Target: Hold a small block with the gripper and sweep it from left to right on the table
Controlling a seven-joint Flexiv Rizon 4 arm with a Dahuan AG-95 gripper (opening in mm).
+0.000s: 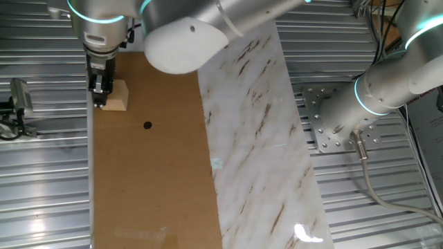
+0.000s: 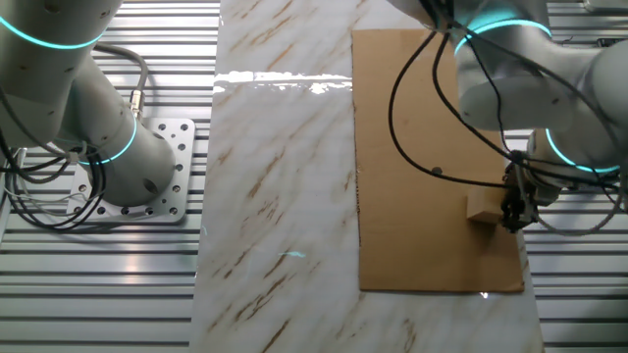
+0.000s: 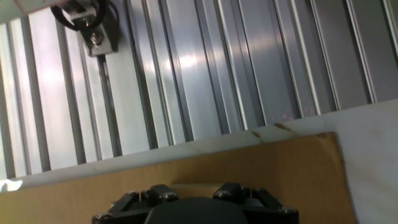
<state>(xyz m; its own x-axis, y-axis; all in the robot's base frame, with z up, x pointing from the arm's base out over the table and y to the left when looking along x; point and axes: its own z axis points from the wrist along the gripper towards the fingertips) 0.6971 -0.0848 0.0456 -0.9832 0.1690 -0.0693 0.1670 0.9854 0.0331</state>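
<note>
The small block [image 1: 119, 96] is a pale tan wooden cube resting on the brown board of the table [image 1: 152, 180], near the board's far left edge. My gripper [image 1: 101, 95] points straight down at the block's left end, with its black fingers on either side of it. In the other fixed view the gripper [image 2: 514, 214] stands at the right end of the block [image 2: 483, 208]. In the hand view the block's top [image 3: 196, 186] shows between the two fingers of the gripper [image 3: 194, 194]. The jaws look closed against the block.
A small black dot [image 1: 147, 125] lies on the board just right of the block. The white veined marble strip [image 1: 256, 138] lies beside the board. Ribbed metal [image 1: 41, 180] surrounds both. My white arm [image 1: 377, 90] stands on a bolted plate beyond the marble. A small bracket [image 1: 19, 104] sits left of the board.
</note>
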